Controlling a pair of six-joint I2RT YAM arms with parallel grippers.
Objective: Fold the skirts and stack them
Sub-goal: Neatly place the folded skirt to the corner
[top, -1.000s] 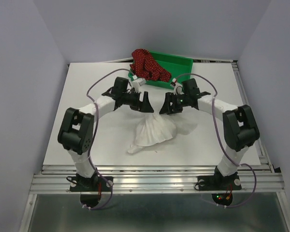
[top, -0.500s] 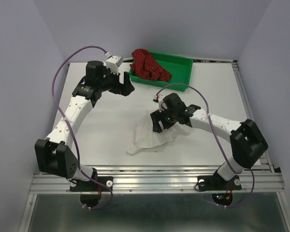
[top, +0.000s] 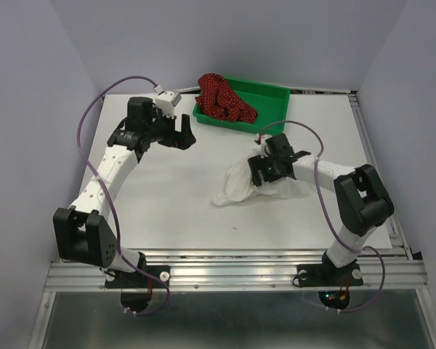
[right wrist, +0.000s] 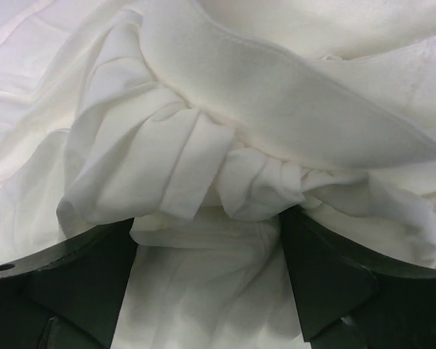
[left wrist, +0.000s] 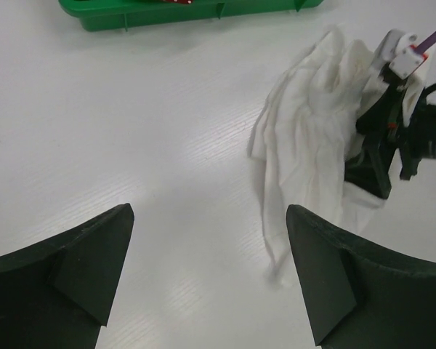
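White ruffled cloth skirt point(top: 240, 187), crumpled right of centre with its long axis running near-left, is straddled by the right gripper point(right wrist: 207, 218), jaws spread wide and unclosed, while the left gripper point(left wrist: 208, 211), equally wide and empty, is held well apart near the green plastic tray point(top: 276, 109).

The left arm point(top: 105, 166) is extended far forward along the left side, and the left gripper point(top: 182, 132) is turned inward with its jaws spread wide and nothing held between the fingers point(left wrist: 83, 273). The right arm point(top: 352, 200) is bent at the elbow, and the right gripper point(top: 264, 170) is held low, its fingers point(right wrist: 69, 287) also parted.
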